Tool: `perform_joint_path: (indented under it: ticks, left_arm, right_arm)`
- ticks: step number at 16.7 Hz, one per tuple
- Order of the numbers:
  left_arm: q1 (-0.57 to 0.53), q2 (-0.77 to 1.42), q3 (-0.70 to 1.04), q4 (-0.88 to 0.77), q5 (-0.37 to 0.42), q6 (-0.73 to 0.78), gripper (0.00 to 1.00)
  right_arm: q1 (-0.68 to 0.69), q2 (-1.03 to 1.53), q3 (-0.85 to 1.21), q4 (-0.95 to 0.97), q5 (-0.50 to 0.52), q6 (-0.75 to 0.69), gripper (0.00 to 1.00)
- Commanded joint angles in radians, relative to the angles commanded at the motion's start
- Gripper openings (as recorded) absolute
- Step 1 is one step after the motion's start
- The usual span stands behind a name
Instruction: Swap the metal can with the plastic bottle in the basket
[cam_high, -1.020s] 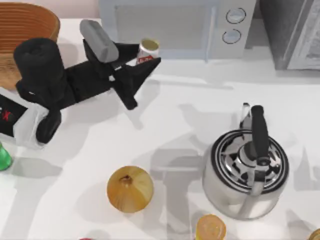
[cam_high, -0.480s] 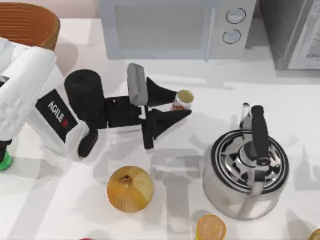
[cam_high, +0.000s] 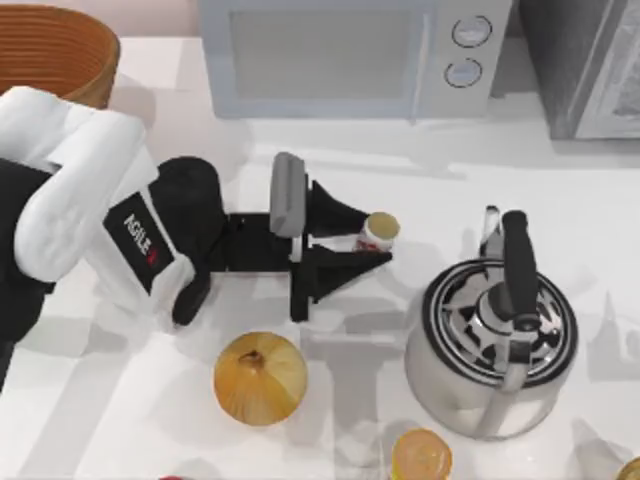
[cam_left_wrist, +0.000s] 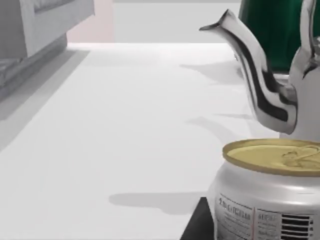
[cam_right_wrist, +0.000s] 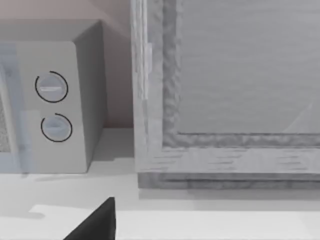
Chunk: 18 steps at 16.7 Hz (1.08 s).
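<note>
The left claw (cam_high: 362, 243) — shut around the metal can (cam_high: 379, 230) — has carried it from the microwave (cam_high: 345, 55) toward desk centre, far from the basket (cam_high: 60, 45) at ten o'clock; set-down looks near.

Setting: a rendered kitchen scene. Evidence follows. A white worktop (cam_high: 200, 420) carries household cooking items. A microwave oven (cam_high: 350, 55) with two round dials stands along the far edge. A polished metal kettle (cam_high: 495, 340) with a black handle and curved spout sits on the right side. A whole onion (cam_high: 260, 378) lies near the front edge. A woven wicker basket (cam_high: 50, 50) occupies the far left corner. A grey framed appliance or cabinet (cam_right_wrist: 225, 90) stands beside the microwave.
</note>
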Motion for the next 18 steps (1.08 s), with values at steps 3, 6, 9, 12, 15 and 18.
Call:
perform_joint_path:
  ticks: [3, 6, 9, 12, 15, 18]
  left_arm:
    - [0.000, 0.000, 0.000, 0.000, 0.000, 0.000, 0.00]
    - [0.000, 0.000, 0.000, 0.000, 0.000, 0.000, 0.15]
    - [0.000, 0.000, 0.000, 0.000, 0.000, 0.000, 0.38]
    - [0.000, 0.000, 0.000, 0.000, 0.000, 0.000, 0.60]
    - [0.000, 0.000, 0.000, 0.000, 0.000, 0.000, 0.83]
    - [0.000, 0.000, 0.000, 0.000, 0.000, 0.000, 1.00]
  right_arm:
    - [0.000, 0.000, 0.000, 0.000, 0.000, 0.000, 1.00]
    - [0.000, 0.000, 0.000, 0.000, 0.000, 0.000, 1.00]
    - [0.000, 0.000, 0.000, 0.000, 0.000, 0.000, 1.00]
    - [0.000, 0.000, 0.000, 0.000, 0.000, 0.000, 1.00]
    - [0.000, 0.000, 0.000, 0.000, 0.000, 0.000, 1.00]
    - [0.000, 0.000, 0.000, 0.000, 0.000, 0.000, 1.00]
